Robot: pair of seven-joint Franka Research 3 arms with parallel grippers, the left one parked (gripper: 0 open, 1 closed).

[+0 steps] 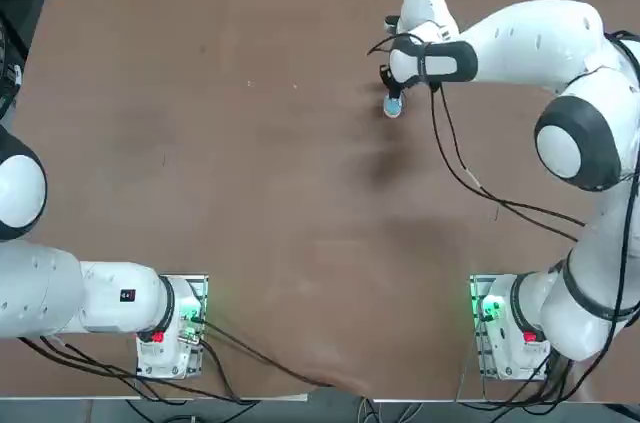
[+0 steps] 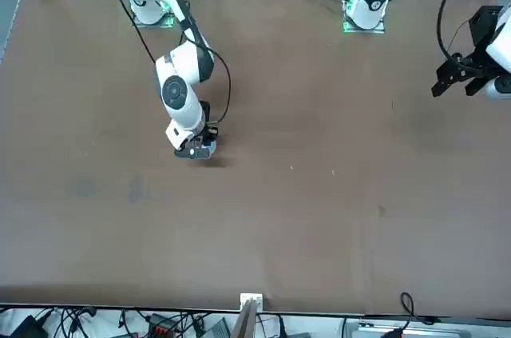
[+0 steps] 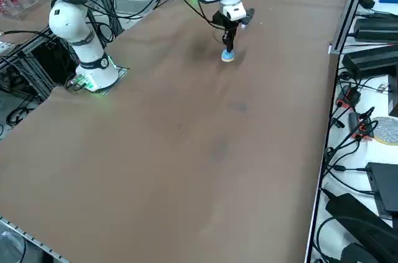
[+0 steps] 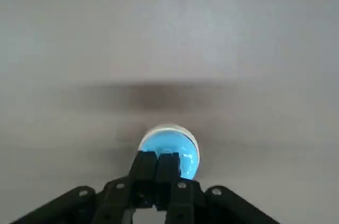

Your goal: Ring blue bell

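Right wrist view shows the most: the claw (image 4: pixel 157 168) has its two black fingers (image 4: pixel 144 167) pressed together into one blunt tip, and that tip sits on the near side of the bell (image 4: pixel 169 150), covering part of its blue dome. Nothing is pinched between them. Judging from the task, the fingers are closed so that they act as a single poker that can push down on the bell's top, which a spread pair would straddle or miss.

The bell (image 3: pixel 228 56) stands alone on the bare brown bench (image 3: pixel 186 151), directly under the claw (image 3: pixel 229 45). In the right side view the claw hangs straight down from the wrist and its tip meets the bell's top, which suits a downward press. Whether the button is actually pushed in, I cannot tell.

The top view shows most of the bell (image 1: pixel 392 108) peeking out beside the wrist, but contact cannot be read there. The front view hides the bell almost wholly behind the claw (image 2: pixel 198 149), though it does show the arm reaching well away from its base to get over the bell.
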